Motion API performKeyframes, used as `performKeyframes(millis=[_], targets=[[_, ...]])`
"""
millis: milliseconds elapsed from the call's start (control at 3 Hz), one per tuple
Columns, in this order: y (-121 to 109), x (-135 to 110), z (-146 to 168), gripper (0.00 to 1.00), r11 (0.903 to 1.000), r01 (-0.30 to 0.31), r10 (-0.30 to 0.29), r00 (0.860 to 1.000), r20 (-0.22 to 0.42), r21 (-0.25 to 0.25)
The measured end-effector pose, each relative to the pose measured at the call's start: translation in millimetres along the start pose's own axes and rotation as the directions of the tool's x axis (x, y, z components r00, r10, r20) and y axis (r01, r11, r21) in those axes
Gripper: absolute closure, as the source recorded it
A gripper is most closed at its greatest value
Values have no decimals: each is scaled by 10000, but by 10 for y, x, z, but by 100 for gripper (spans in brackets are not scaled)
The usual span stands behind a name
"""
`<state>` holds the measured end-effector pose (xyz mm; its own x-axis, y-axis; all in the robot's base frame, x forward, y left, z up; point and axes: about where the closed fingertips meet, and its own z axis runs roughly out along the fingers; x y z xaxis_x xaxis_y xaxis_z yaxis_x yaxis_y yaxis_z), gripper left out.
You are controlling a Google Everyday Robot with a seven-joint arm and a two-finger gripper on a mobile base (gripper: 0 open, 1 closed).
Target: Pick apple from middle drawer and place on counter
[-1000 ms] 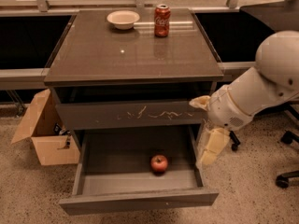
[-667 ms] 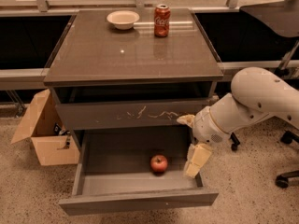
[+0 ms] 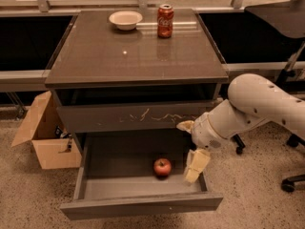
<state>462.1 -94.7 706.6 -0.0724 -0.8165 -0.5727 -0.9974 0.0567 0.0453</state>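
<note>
The red apple [image 3: 162, 167] lies on the grey floor of the open middle drawer [image 3: 141, 206], near the middle and a little to the right. My gripper [image 3: 191, 146] hangs over the drawer's right side, just right of the apple and apart from it. Its cream fingers are spread open, one fingertip [image 3: 195, 166] low beside the apple, the other up by the scratched drawer front [image 3: 138, 116]. It holds nothing. The glossy counter [image 3: 133, 56] is the top of the cabinet above.
A red soda can [image 3: 165, 20] and a white bowl [image 3: 126, 19] stand at the counter's back edge. A cardboard box [image 3: 44, 132] sits on the floor to the left. Office chair legs [image 3: 291, 181] are at the right.
My arm has swung left and down, bringing the gripper from outside the drawer's right wall to over the drawer close beside the apple. The apple has not moved.
</note>
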Motion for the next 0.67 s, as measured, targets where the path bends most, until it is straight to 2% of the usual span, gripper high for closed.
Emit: performKeyframes(millis=[333, 667], targets=[[-49, 55, 359, 0, 9993, 165, -159, 9997, 185, -341], [-124, 158, 720, 0, 9975, 531, -493, 9954, 817, -455]])
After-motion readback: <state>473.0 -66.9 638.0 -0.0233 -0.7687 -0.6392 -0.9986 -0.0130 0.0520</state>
